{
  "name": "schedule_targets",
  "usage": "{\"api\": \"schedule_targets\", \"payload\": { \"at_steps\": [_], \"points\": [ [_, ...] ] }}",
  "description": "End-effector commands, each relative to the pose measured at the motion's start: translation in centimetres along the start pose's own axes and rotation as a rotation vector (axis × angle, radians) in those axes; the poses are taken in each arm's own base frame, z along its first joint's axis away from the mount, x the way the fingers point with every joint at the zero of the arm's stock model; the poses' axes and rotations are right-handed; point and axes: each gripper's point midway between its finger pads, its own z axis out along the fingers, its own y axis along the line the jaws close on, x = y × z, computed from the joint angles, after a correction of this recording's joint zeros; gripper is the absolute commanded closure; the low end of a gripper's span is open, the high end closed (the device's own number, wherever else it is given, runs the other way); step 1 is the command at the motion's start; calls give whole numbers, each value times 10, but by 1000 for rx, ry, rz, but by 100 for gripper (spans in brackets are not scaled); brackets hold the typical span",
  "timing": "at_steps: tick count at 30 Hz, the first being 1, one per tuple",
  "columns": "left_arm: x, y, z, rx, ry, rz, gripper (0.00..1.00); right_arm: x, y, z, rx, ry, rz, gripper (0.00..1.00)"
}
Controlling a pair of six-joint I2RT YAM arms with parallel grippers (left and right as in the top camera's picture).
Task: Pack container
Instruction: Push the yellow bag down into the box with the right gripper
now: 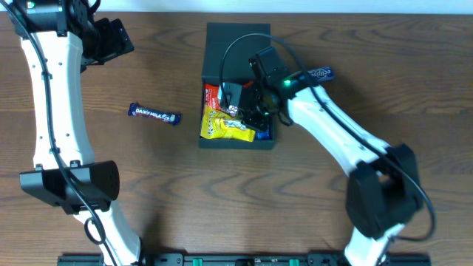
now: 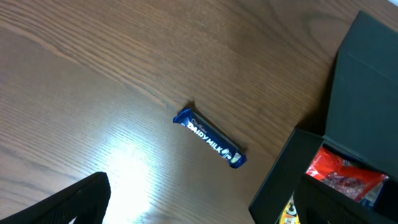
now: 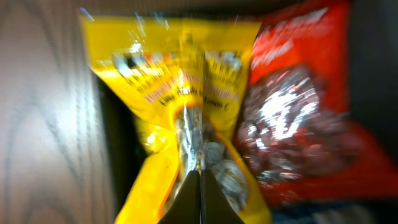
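The dark teal container [image 1: 236,144] stands open at table centre, its flap lid [image 1: 236,44] laid back. Inside lie a yellow snack packet [image 1: 225,127] and a red packet [image 1: 212,96]. My right gripper [image 1: 247,111] reaches into the box. In the right wrist view its fingers [image 3: 200,180] are shut on the silvery centre seam of the yellow packet [image 3: 161,81], with the red packet [image 3: 298,124] beside it. My left gripper [image 1: 111,37] is open and empty at the far left. Its view shows its fingers [image 2: 211,202] wide apart and the container wall [image 2: 286,180].
A blue Dairy Milk bar [image 1: 155,114] lies on the wood table left of the container and also shows in the left wrist view [image 2: 210,138]. Another blue packet [image 1: 319,74] lies right of the box, partly under my right arm. A blue packet corner [image 1: 262,135] shows inside the box.
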Motion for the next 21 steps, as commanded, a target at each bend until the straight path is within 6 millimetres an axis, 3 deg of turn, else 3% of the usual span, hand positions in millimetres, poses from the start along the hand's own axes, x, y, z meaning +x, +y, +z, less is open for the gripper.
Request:
{"api": "schedule_targets", "payload": {
  "at_steps": [1, 4, 8, 13, 16, 21],
  "points": [
    [0, 4, -8, -3, -16, 1, 5, 19, 1, 24, -44, 45, 33, 99],
    [0, 4, -8, -3, -16, 1, 5, 30, 1, 43, -72, 74, 50, 99],
    [0, 4, -8, -3, -16, 1, 5, 30, 0, 46, -70, 70, 49, 99],
    [0, 4, -8, -3, -16, 1, 5, 0, -10, 15, -14, -9, 63, 99],
    [0, 4, -8, -3, -16, 1, 5, -26, -2, -6, -36, -112, 26, 99],
    [0, 4, -8, -3, -16, 1, 5, -34, 17, 2, -144, -164, 27, 99]
  ]
}}
